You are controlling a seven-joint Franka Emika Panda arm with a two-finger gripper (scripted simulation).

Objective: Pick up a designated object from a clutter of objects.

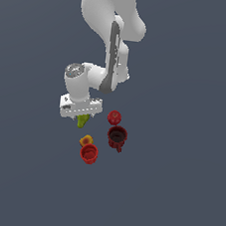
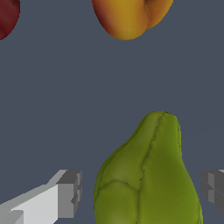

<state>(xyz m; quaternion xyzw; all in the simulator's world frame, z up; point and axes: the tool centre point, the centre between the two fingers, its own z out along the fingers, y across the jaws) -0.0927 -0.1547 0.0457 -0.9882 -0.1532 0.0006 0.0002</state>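
The yellow-green pear [image 2: 148, 175] lies between my gripper's two fingers, narrow end pointing away from the wrist. My gripper [image 2: 140, 192] is open, with a visible gap between the pear and each grey finger pad [image 2: 70, 192]. In the exterior view the gripper [image 1: 83, 116] is low over the pear [image 1: 84, 121], which is mostly hidden under the hand. The rest of the clutter lies toward the exterior view's right and front: round red fruit [image 1: 114, 117], dark red mug [image 1: 117, 136], yellow-orange fruit [image 1: 86, 141] and bright red cup [image 1: 89, 153].
In the wrist view the yellow-orange fruit [image 2: 129, 17] lies beyond the pear's narrow end, and part of a dark red object [image 2: 6, 17] shows at the frame's corner. The floor [image 1: 175, 193] is plain dark grey-blue.
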